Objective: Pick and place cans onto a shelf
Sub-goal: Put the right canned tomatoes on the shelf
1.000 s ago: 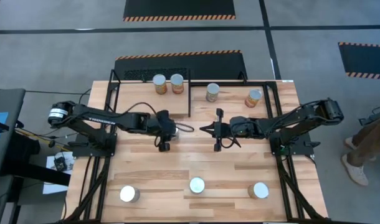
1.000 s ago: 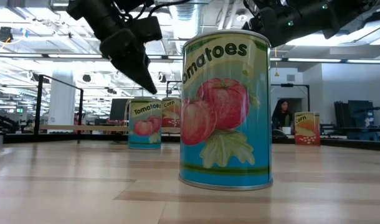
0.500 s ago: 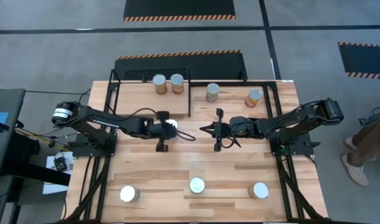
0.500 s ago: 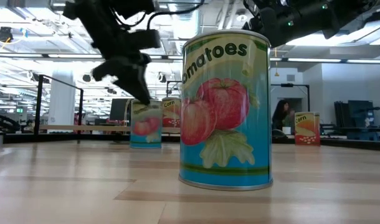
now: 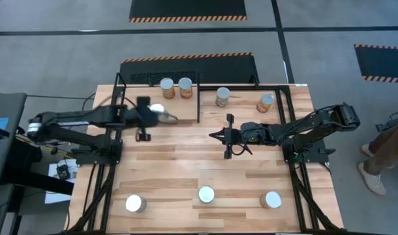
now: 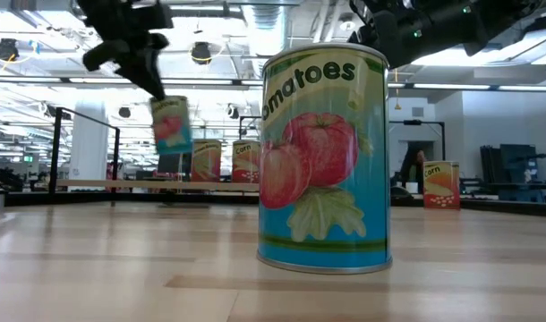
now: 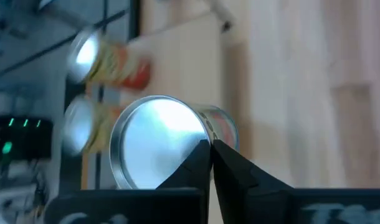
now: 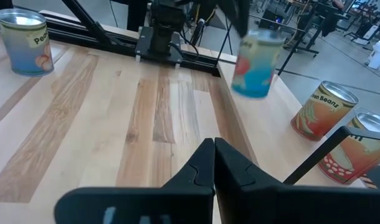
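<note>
Since a second ago the left gripper (image 5: 153, 115) has swung toward the shelf (image 5: 209, 112), pinching a tomato can (image 6: 170, 124) lifted clear of the table, near the two cans (image 5: 175, 87) there. Right gripper (image 5: 218, 136) hovers nearby, fingers pressed together.

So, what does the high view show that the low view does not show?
Only the high view shows the three front cans together: left, middle, right, and the right gripper waiting at mid-table. Only the low view shows labels, such as the tomato can up close. Both show the left gripper carrying a can in the air toward the shelf.
</note>
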Tool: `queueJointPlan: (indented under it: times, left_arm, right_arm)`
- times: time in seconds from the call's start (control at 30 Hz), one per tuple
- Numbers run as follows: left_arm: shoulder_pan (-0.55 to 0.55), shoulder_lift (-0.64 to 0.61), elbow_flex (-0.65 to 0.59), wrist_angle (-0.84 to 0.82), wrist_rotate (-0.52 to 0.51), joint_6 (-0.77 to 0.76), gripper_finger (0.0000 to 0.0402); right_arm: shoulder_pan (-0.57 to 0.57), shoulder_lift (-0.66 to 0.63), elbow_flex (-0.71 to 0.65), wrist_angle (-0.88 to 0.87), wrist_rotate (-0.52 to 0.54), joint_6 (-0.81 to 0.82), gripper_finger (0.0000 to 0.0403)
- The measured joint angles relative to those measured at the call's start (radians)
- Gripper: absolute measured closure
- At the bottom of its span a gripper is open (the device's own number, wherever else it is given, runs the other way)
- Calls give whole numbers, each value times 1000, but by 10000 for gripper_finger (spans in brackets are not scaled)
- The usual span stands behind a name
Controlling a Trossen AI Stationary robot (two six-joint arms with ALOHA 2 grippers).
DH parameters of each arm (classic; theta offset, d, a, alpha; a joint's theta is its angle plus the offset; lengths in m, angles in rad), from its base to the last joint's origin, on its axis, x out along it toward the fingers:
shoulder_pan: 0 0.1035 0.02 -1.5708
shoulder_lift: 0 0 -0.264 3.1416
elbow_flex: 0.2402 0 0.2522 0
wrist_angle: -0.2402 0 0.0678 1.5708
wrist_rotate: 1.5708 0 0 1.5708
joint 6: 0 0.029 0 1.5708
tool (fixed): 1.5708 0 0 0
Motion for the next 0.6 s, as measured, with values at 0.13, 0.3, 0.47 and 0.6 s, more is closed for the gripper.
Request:
queueJointPlan:
  times: [0.13, 0.3, 0.47, 0.6]
  left_arm:
    - [144, -44, -1, -25, -1, 81, 401]
    - [327, -16, -1, 44, 118, 204, 401]
    - [490, 49, -2, 119, 198, 280, 401]
    - [550, 112, -2, 142, 228, 284, 401]
  right_arm:
    - [0, 0, 0, 2, 0, 0, 386]
    - [0, 0, 0, 6, 0, -4, 388]
    - [0, 0, 0, 4, 0, -4, 385]
    - [0, 0, 0, 3, 0, -5, 385]
